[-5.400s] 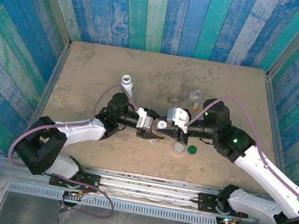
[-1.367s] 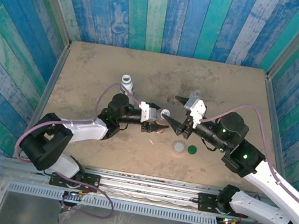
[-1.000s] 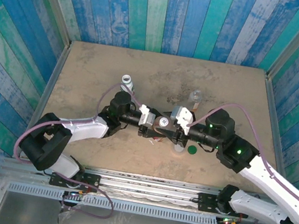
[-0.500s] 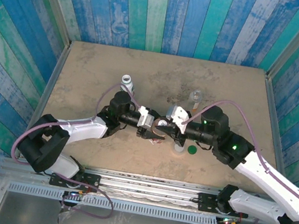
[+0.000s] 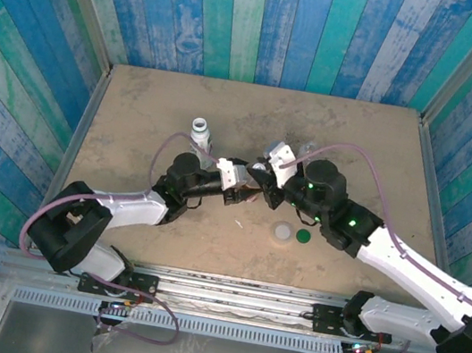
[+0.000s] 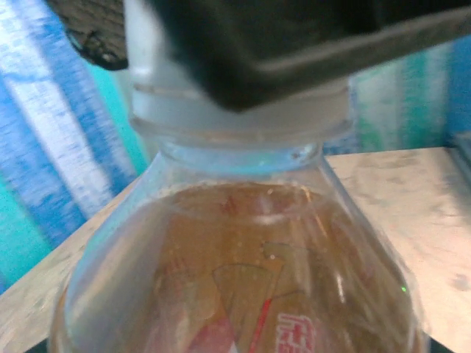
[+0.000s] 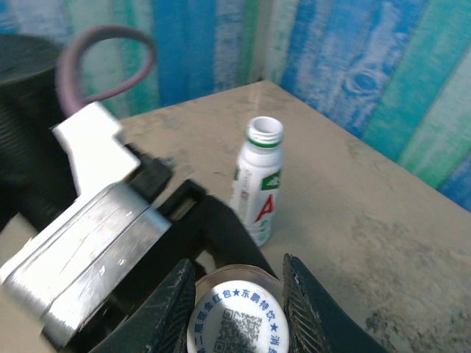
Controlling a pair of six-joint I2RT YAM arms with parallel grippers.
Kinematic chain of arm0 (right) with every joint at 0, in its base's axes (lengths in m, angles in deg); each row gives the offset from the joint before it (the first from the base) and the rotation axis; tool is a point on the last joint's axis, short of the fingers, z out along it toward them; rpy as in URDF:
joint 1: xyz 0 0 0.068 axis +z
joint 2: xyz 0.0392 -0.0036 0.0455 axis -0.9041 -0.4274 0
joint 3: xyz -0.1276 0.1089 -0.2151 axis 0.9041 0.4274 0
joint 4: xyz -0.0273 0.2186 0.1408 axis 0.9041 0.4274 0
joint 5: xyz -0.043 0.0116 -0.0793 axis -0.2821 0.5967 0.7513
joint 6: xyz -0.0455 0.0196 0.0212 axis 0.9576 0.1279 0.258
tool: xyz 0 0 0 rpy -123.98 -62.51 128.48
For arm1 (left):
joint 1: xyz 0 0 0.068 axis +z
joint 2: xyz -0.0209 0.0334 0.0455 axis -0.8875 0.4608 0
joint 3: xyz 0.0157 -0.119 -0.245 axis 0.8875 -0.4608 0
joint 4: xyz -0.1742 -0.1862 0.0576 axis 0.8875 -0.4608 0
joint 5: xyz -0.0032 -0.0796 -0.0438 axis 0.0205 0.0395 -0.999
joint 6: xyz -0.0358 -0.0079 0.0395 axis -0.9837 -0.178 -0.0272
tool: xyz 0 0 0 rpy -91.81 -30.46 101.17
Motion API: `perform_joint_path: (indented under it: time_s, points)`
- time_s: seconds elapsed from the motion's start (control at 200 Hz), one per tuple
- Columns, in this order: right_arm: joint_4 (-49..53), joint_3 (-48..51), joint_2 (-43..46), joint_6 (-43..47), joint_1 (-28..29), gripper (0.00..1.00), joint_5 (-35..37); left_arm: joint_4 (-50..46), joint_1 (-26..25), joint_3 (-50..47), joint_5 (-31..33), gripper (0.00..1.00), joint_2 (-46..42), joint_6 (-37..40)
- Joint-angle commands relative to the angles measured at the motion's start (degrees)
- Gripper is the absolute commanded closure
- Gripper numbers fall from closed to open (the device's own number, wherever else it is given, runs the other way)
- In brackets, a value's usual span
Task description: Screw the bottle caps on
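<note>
My right gripper (image 7: 235, 298) is pinched on the white cap (image 7: 235, 327), a finger each side, blue print on top; left gripper (image 5: 247, 194) clamps the amber bottle (image 6: 243, 279) below.

Between the right jaws, a blue-printed white cap (image 7: 237, 323); beyond them, a white bottle (image 7: 257, 184) printed green and red; in the left jaws, a red-labelled amber bottle (image 6: 235, 279).

A dark blurred shape (image 6: 294, 44) hides the top of the clear plastic bottle of amber liquid (image 6: 235, 279); the right wrist view's bottom edge cuts the round white blue-printed cap (image 7: 237, 323).
</note>
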Motion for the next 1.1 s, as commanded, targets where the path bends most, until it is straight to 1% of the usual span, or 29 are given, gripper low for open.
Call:
perform_joint_path:
  time_s: [0.0,0.075,0.15,0.2,0.306,0.376,0.396,0.451,0.476,0.506,0.581,0.621,0.666,0.726,0.781,0.837,0.972,1.097]
  points:
    - [-4.6,0.66,-3.44,-14.03,0.87,1.0,20.64,3.49,-2.29,-1.06,19.77,0.44,-3.85,1.18]
    - [-1.94,-1.27,-6.71,-19.81,1.13,1.0,26.06,3.26,-5.01,-1.24,27.57,0.44,-3.61,4.75]
    - [0.28,-3.66,-9.64,-21.79,1.66,0.99,28.38,3.66,-7.17,-1.24,33.34,0.44,-2.92,6.91]
    - [0.43,-4.41,-10.6,-22.14,1.86,0.99,28.93,4.16,-7.78,-1.23,34.45,0.44,-2.66,7.18]
    - [0.05,-4.47,-10.31,-21.07,1.67,0.99,29.14,3.06,-7.83,-0.86,33.21,0.44,-2.75,6.9]
    - [-1.04,-3.81,-9.06,-18.57,1.3,0.98,25.95,1.11,-7.74,-0.16,30.99,0.44,-2.7,7.54]
    - [-1.39,-3.46,-8.62,-17.85,1.13,0.97,24.71,0.78,-7.74,0.05,30.36,0.44,-2.54,7.54]
    - [-2.65,-2.41,-7.13,-15.02,0.17,0.89,18.16,-0.11,-7.61,0.42,26.71,0.43,-2.14,7.75]
    - [-3.18,-1.92,-6.31,-13.64,-0.38,0.84,14.56,-0.6,-7.49,0.71,24.69,0.43,-1.99,7.95]
    - [-3.55,-1.44,-5.18,-12.08,-1.16,0.75,10.16,-1.05,-7.17,0.92,21.41,0.43,-1.71,7.91]
    - [-3.69,-0.09,-1.56,-7.73,-2.82,0.54,0.58,-2.49,-5.62,1.93,9.28,0.42,-0.86,6.82]
    - [-3.65,0.92,0.65,-5.78,-3.61,0.46,-2.84,-2.23,-5.08,2.42,4.71,0.42,-0.27,5.71]
    - [-3.55,2.01,3.13,-4.19,-5.13,0.4,-7.52,-1.03,-4.78,2.62,1.54,0.42,0.5,4.4]
    - [-2.76,3.13,6.3,-3.52,-7.03,0.35,-11.7,-0.23,-4.33,3.09,-2.11,0.42,1.17,3.19]
    - [-1.83,3.82,8.9,-3.23,-8.14,0.33,-12.86,-0.62,-4.01,3.62,-5.27,0.42,1.41,2.88]
    - [-0.54,4.39,10.9,-2.49,-8.57,0.32,-13.12,-0.73,-3.97,3.83,-6.89,0.42,1.43,2.7]
    - [3.34,4.78,13.0,-0.64,-8.62,0.3,-15.34,-1.7,-3.96,4.29,-7.89,0.42,1.56,2.89]
    - [4.97,5.1,12.46,1.21,-8.59,0.3,-20.31,-2.48,-3.93,4.71,-7.45,0.42,1.86,2.89]
